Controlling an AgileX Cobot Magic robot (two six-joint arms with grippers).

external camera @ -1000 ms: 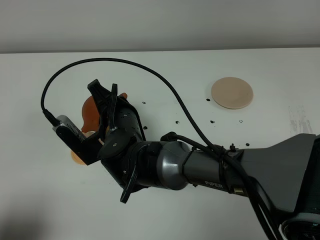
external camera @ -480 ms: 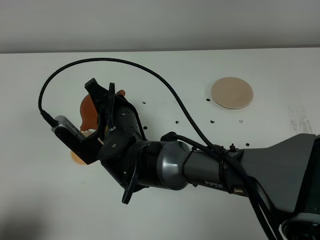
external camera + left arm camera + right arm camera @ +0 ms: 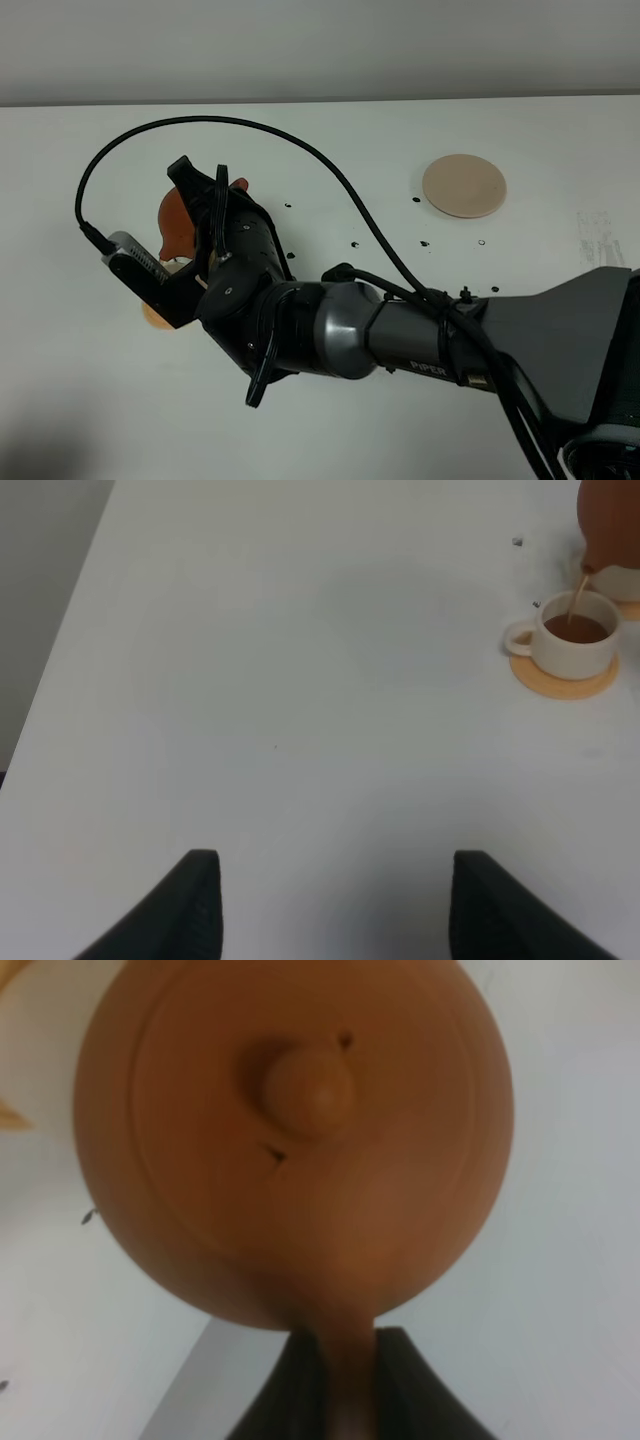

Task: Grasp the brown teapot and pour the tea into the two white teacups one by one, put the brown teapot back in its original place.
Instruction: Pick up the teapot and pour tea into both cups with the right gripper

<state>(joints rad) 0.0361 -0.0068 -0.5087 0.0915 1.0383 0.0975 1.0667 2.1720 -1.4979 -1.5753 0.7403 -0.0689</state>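
The brown teapot [image 3: 300, 1140] fills the right wrist view, knobbed lid facing the camera. My right gripper [image 3: 342, 1375] is shut on its side handle. In the high view this gripper [image 3: 205, 195] has reached across to the left and holds the tilted teapot [image 3: 177, 220] above the table. In the left wrist view the teapot [image 3: 610, 520] pours a thin stream into a white teacup [image 3: 572, 640], part-filled with brown tea, on an orange saucer [image 3: 560, 683]. The second teacup [image 3: 622, 583] is mostly hidden behind it. The beige coaster [image 3: 464, 186] lies bare at the right. My left gripper [image 3: 345, 905] is open and empty, far from the cups.
Small dark drops [image 3: 355, 245] dot the white table between the teapot and the coaster. The right arm and its black cable [image 3: 300, 140] cover the middle of the table. An orange saucer edge [image 3: 152, 314] shows under the wrist camera. The table's left edge [image 3: 70, 630] is near the left gripper.
The right gripper and the teapot have shifted slightly left and tilted a little further. The coaster has not moved.
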